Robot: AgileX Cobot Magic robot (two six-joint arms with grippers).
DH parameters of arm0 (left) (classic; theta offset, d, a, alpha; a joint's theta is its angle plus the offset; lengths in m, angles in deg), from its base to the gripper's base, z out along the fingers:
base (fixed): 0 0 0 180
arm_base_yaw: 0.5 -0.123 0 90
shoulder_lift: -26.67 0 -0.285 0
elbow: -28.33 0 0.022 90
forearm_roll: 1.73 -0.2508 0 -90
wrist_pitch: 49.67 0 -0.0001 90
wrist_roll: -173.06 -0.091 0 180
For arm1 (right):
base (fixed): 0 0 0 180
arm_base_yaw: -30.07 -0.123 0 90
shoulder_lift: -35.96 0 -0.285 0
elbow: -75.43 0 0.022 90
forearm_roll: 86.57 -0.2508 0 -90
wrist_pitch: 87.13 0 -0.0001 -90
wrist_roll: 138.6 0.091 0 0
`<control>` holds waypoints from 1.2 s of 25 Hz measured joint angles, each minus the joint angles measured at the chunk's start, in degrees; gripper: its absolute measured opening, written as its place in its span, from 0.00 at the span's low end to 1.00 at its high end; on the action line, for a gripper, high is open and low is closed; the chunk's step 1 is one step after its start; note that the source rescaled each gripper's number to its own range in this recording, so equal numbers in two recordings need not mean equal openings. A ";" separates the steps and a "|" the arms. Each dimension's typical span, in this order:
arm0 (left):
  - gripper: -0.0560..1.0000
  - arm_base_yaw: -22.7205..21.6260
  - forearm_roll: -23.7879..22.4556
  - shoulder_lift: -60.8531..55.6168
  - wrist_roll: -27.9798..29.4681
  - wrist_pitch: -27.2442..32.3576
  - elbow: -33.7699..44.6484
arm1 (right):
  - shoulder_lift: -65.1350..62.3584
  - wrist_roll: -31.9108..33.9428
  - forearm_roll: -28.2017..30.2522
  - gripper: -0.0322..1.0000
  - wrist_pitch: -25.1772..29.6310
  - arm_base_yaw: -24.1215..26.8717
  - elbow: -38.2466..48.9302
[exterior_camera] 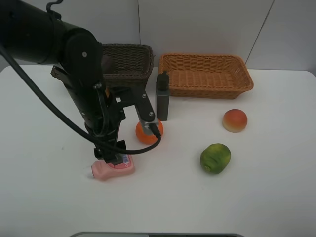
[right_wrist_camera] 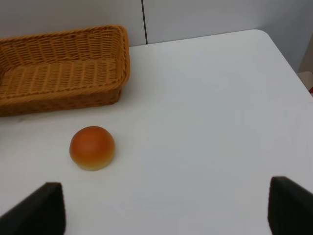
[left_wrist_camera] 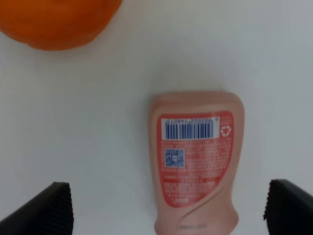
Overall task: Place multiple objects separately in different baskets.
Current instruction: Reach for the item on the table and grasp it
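The pink white-capped squeeze bottle [exterior_camera: 114, 169] lies on its side on the white table, label up [left_wrist_camera: 195, 161]. My left gripper [exterior_camera: 112, 159] hangs open right above it, one fingertip [left_wrist_camera: 54, 210] on each side of the bottle, not touching it [left_wrist_camera: 171, 210]. The orange [exterior_camera: 148, 132] sits just beyond it [left_wrist_camera: 58, 22]. The tall dark grey bottle [exterior_camera: 162, 96] stands before the dark brown basket [exterior_camera: 129, 63]. The orange-tan basket [exterior_camera: 205, 74] is at the back right [right_wrist_camera: 63, 73]. The peach-like fruit [exterior_camera: 234, 120] [right_wrist_camera: 92, 148] and the green fruit [exterior_camera: 215, 157] lie to the right. My right gripper [right_wrist_camera: 166, 210] is open and empty. The mauve cup is hidden.
My left arm [exterior_camera: 74, 64] covers much of the dark basket's left side. The table's front edge [exterior_camera: 158, 234] is near the bottom of the high view. The right arm is outside the high view.
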 joint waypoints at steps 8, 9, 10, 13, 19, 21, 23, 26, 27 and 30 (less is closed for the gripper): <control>1.00 1.62 0.00 1.63 6.03 -1.52 1.44 | 0.00 0.00 0.00 0.86 0.00 0.00 0.00; 1.00 1.62 0.04 1.92 6.16 -1.98 2.20 | 0.00 0.00 0.00 0.86 0.00 0.00 0.00; 1.00 1.62 0.04 2.09 6.31 -2.77 3.08 | 0.00 0.00 0.00 0.86 0.00 0.00 0.00; 1.00 1.62 -0.29 2.09 6.36 -5.59 5.58 | 0.00 0.00 0.00 0.86 0.00 0.00 0.00; 1.00 1.66 -0.71 3.17 6.52 -9.94 7.32 | 0.00 0.00 0.00 0.86 0.00 0.00 0.00; 1.00 1.68 -0.71 3.65 6.52 -10.67 7.32 | 0.00 0.00 0.00 0.86 0.00 0.00 0.00; 1.00 1.68 -0.71 4.32 6.52 -11.50 7.32 | 0.00 0.00 0.00 0.86 0.00 0.00 0.00; 1.00 1.68 -0.71 5.13 6.52 -11.85 7.32 | 0.00 0.00 0.00 0.86 0.00 0.00 0.00; 1.00 1.68 -0.71 5.29 6.52 -11.92 7.32 | 0.00 0.00 0.00 0.86 0.00 0.00 0.00; 1.00 1.68 -0.71 5.40 6.52 -11.97 7.32 | 0.00 0.00 0.00 0.86 0.00 0.00 0.00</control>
